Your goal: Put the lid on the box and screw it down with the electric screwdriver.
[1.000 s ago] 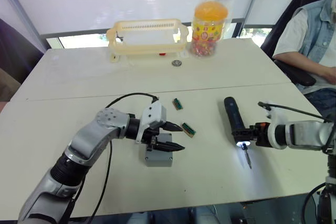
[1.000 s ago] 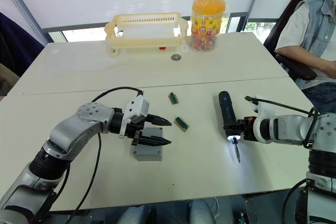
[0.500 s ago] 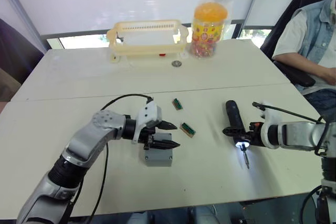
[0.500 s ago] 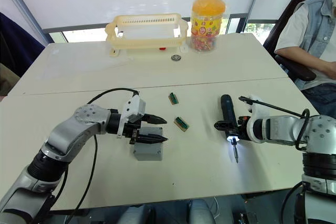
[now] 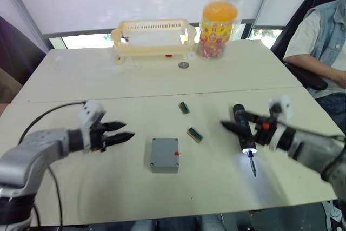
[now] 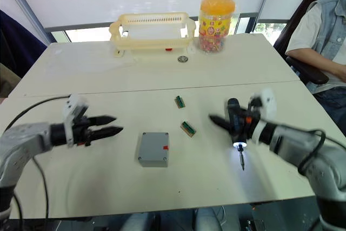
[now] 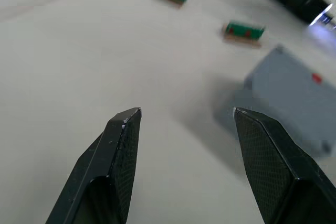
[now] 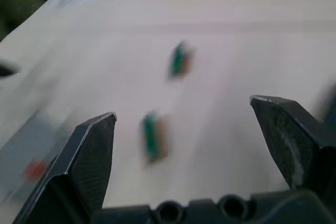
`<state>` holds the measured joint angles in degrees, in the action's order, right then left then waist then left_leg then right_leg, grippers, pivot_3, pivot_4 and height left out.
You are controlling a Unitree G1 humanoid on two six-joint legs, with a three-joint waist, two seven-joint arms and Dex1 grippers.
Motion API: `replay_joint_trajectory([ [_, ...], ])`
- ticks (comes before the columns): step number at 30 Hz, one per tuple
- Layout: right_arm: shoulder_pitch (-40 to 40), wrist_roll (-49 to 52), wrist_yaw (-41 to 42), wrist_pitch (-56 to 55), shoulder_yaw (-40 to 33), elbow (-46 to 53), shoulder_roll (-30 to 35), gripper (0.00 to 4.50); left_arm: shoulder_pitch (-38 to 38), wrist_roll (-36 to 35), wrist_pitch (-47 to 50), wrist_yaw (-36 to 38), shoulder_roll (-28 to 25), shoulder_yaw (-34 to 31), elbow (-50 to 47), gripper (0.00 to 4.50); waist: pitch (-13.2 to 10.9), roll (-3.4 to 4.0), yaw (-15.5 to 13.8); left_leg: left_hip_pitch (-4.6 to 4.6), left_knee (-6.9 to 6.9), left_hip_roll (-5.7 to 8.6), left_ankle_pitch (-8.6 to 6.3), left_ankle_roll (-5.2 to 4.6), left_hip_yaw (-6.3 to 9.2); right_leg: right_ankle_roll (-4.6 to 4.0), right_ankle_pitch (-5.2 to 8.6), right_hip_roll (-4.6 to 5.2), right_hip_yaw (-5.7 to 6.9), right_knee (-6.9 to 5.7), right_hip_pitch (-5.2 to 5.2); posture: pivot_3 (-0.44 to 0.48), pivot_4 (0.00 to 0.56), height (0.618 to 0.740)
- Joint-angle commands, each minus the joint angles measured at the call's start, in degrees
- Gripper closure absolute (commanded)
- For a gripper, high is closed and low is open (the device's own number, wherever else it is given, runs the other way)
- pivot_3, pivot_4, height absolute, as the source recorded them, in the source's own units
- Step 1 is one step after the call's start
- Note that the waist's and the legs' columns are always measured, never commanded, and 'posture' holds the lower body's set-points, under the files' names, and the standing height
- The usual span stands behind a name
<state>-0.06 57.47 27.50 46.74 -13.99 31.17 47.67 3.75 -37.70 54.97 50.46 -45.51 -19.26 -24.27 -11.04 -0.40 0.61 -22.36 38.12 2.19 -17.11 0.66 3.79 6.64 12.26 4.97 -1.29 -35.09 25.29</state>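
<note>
The grey box (image 5: 164,154) stands mid-table with a flat grey lid (image 5: 164,151) closing its top and a red mark on its right side. My left gripper (image 5: 123,132) is open, well to the left of the box and apart from it; the left wrist view shows the box (image 7: 294,98) beyond its spread fingers. The black electric screwdriver (image 5: 241,128) lies on the table to the right, its white light on and its bit pointing toward me. My right gripper (image 5: 231,119) hovers open at the screwdriver's far end, holding nothing.
Two small green blocks (image 5: 184,107) (image 5: 194,134) lie between box and screwdriver. A yellow basket (image 5: 151,36), a candy jar (image 5: 218,22) and a coin (image 5: 184,65) stand at the table's far side. A person (image 5: 324,41) sits at the right.
My left gripper has drawn back to the left, off the box. My right gripper has opened and come away from the screwdriver, which stays lying on the table.
</note>
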Motion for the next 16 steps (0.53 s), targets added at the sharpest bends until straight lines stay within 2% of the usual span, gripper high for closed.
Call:
replay_joint_trajectory([
  [1,4.29,-3.39,6.38,-5.03,0.07,3.78,-0.67,0.03,-7.14,-1.71,0.36,-1.93,0.57,-5.30,-4.71,1.63,-0.01,-0.02,0.00,0.01,0.08,0.03,0.01,0.01,-0.04,0.01,-0.01,0.05,-0.01,-0.01,-0.03,0.000,0.150,0.740],
  [3,5.89,-5.50,7.12,-6.77,1.01,3.41,-2.16,0.03,-12.15,-2.04,-0.49,-2.18,1.63,-6.22,-6.40,1.63,0.01,-0.11,0.02,0.15,0.16,0.04,0.06,0.10,-0.13,-0.22,0.03,0.07,-0.05,0.08,-0.21,0.000,0.150,0.740],
  [6,7.71,-9.46,8.79,-9.06,3.48,2.31,-3.48,0.03,-16.79,-2.47,-1.42,-3.65,3.71,-7.61,-7.82,1.63,0.04,-0.29,-0.01,1.04,0.13,-0.05,0.04,0.15,-0.15,-0.11,0.21,0.03,-0.06,0.14,-1.03,0.000,0.150,0.740],
  [11,7.16,-14.45,12.36,-10.92,6.36,0.38,-2.86,0.03,-18.89,-3.71,-2.54,-5.87,5.62,-9.26,-8.13,1.63,0.05,-0.33,-0.10,0.95,0.11,-0.09,0.05,0.15,-0.10,-0.28,0.11,0.02,0.02,0.11,-0.94,0.000,0.150,0.740],
  [16,5.03,-15.01,14.46,-10.38,6.12,-0.97,-3.11,0.03,-19.44,-4.28,-3.56,-7.16,6.04,-8.77,-8.19,1.63,0.07,-0.36,-0.04,0.96,0.11,-0.05,0.05,0.15,-0.18,-0.34,0.05,0.04,-0.03,0.11,-0.93,0.000,0.150,0.740],
])
